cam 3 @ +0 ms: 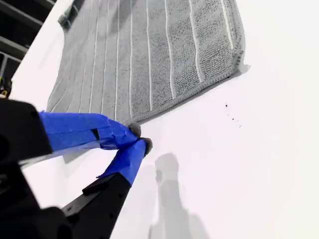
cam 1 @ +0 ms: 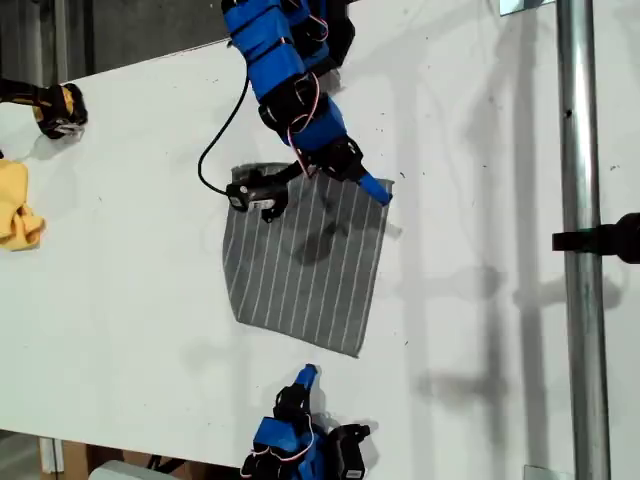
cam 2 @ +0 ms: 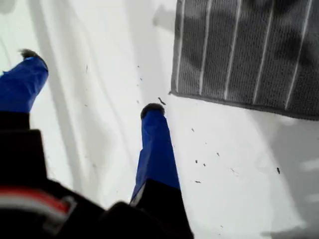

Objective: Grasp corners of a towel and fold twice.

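The grey towel (cam 1: 300,270) with white stripes lies flat on the white table (cam 1: 130,300). My first gripper (cam 1: 372,185) comes down from the exterior view's top to the towel's upper right corner (cam 1: 392,182). In the first wrist view this gripper (cam 2: 90,82) is open over bare table, with one fingertip (cam 2: 152,109) just short of that corner (cam 2: 173,92) of the towel (cam 2: 249,50). My second gripper (cam 1: 307,373) is at the exterior view's bottom. It is shut (cam 3: 139,138) on nothing, its tips beside the towel's near edge (cam 3: 149,59). A corner (cam 3: 239,62) lies to one side.
A yellow cloth (cam 1: 18,205) and a black-and-yellow object (cam 1: 55,105) are at the exterior view's left edge. A metal pole (cam 1: 580,240) with a black clamp (cam 1: 605,240) runs down the exterior view's right. A black cable (cam 1: 225,130) loops by the first arm.
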